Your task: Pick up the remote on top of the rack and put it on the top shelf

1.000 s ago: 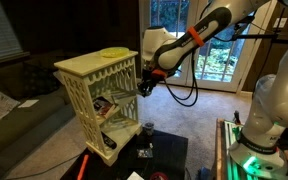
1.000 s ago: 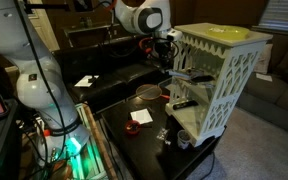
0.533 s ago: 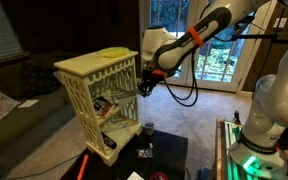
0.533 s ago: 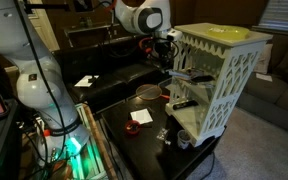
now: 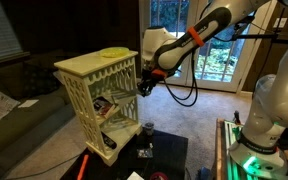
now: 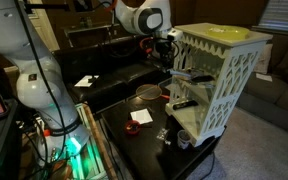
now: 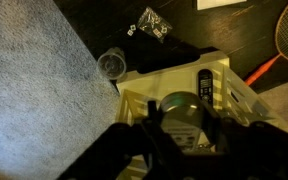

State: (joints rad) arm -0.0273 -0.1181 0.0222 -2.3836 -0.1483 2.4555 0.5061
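Observation:
The cream rack (image 5: 96,90) stands on a dark table, and it also shows in the other exterior view (image 6: 219,75). A flat yellow-green thing (image 5: 114,52) lies on its top. My gripper (image 5: 144,86) is at the rack's open side, level with the top shelf (image 6: 199,80). In the wrist view the gripper (image 7: 182,125) is shut on the pale grey-white remote (image 7: 179,110), held over the rack's edge (image 7: 144,92). In an exterior view the remote (image 6: 187,75) reaches from the gripper (image 6: 170,68) into the top tier. A black remote-like object (image 7: 205,85) lies on a lower tier.
On the dark table are a small round cup (image 7: 111,64), a racket with an orange handle (image 7: 284,40), a bowl (image 6: 147,93) and small loose items (image 7: 151,22). Grey carpet (image 7: 34,90) lies beside the table. A sofa (image 5: 14,105) stands behind the rack.

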